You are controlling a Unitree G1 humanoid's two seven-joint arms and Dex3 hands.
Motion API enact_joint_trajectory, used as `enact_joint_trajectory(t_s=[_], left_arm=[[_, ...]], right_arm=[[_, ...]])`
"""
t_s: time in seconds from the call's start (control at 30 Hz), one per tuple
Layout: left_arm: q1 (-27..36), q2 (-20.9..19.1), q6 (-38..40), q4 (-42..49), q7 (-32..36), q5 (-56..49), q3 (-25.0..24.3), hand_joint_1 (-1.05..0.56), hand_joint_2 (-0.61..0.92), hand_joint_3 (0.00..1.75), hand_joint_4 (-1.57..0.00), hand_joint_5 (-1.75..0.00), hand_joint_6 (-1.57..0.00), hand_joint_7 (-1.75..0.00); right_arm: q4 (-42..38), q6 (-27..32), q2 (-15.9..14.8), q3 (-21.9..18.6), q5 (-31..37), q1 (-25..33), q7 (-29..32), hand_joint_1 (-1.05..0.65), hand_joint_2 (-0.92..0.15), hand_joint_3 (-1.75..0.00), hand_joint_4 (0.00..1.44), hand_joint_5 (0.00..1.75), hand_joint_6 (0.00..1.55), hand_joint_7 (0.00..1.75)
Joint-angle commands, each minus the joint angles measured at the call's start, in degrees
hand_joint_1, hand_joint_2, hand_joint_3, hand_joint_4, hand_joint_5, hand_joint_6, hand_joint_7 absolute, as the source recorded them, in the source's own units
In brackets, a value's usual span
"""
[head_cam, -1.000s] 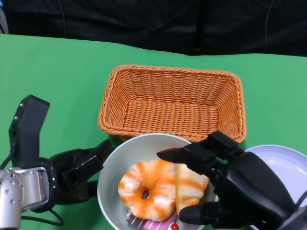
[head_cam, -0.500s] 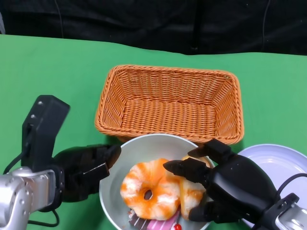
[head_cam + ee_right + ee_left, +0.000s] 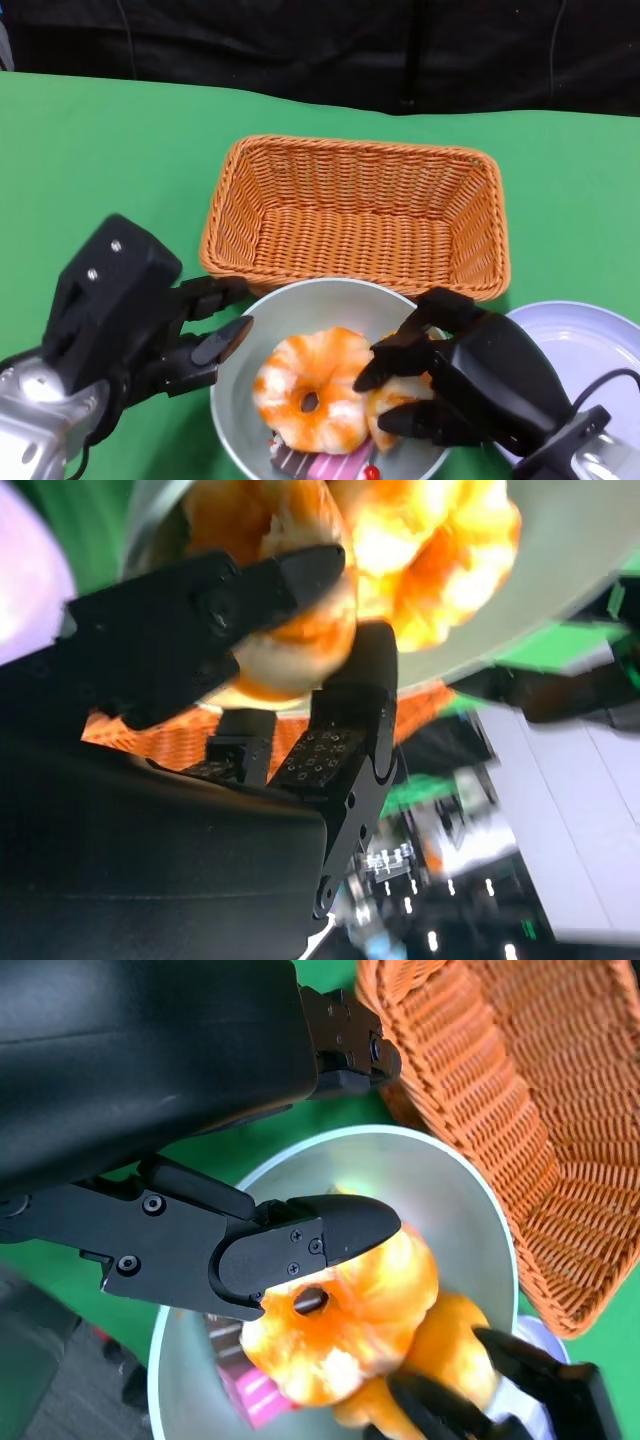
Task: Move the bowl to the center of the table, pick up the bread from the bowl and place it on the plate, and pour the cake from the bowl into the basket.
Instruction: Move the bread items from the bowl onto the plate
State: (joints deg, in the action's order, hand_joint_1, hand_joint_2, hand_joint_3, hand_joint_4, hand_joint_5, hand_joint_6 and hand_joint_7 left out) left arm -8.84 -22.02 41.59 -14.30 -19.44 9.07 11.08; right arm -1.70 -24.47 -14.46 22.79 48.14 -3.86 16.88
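Green table (image 3: 100, 140), black backdrop (image 3: 300, 45) behind its far edge, thin cables hanging there

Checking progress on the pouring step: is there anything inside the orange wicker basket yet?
No, the orange wicker basket shows only its bare woven floor in the head view.

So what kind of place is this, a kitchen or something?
More likely a robot test bench than a kitchen: a green-covered table against a black backdrop, with a wicker basket, bowl and plate laid out like practice props.
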Motion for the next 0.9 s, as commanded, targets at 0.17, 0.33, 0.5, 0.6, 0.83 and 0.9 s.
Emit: enact_joint_trajectory(t_s=[0.17, 0.33, 0.5, 0.6, 0.83, 0.9], left_arm=[[3.67, -2.35, -14.71, -1.87, 1.09, -8.82, 0.77, -0.59, 0.92, 0.53, -0.29, -0.17, -0.24, -0.07], [6.45, -2.42, -25.03, -1.41, 1.24, -12.13, -0.48, -0.57, 0.92, 0.51, -0.28, -0.19, -0.27, -0.08], [8.71, -3.20, -31.59, -1.76, 0.26, -13.84, -2.02, -0.56, 0.92, 0.51, -0.25, -0.29, -0.29, -0.08], [9.48, -3.60, -33.54, -1.76, -1.05, -13.27, -2.97, -0.56, 0.92, 0.51, -0.25, -0.33, -0.30, -0.08], [10.78, -4.55, -39.55, -0.92, -4.40, -11.65, -5.59, -0.54, 0.92, 0.44, -0.24, -0.38, -0.33, -0.08], [10.76, -4.65, -41.39, -0.25, -5.04, -11.43, -5.98, -0.53, 0.92, 0.41, -0.24, -0.39, -0.35, -0.08]], right_arm=[[0.95, -3.64, 0.47, -0.40, -0.38, -0.65, 5.73, -0.11, -0.22, -1.39, 1.05, 1.75, 0.84, 1.75], [2.38, -5.98, 0.67, -1.26, -0.98, -0.53, 8.27, -0.10, -0.17, -1.50, 1.06, 1.75, 0.86, 1.75], [4.83, -8.83, 1.36, -3.11, -6.46, 0.28, 8.02, -0.15, -0.17, -1.64, 1.08, 1.75, 0.85, 1.75], [7.90, -8.47, 1.41, -4.50, -10.30, 1.60, 5.33, -0.17, -0.14, -1.73, 1.07, 1.75, 0.84, 1.75], [18.40, -5.55, 1.19, -11.02, -17.79, 7.03, -0.73, -0.22, -0.16, -1.75, 1.08, 1.75, 0.85, 1.74], [20.74, -4.89, 1.10, -13.10, -18.21, 8.55, -1.53, -0.19, -0.15, -1.75, 1.09, 1.75, 0.87, 1.72]])
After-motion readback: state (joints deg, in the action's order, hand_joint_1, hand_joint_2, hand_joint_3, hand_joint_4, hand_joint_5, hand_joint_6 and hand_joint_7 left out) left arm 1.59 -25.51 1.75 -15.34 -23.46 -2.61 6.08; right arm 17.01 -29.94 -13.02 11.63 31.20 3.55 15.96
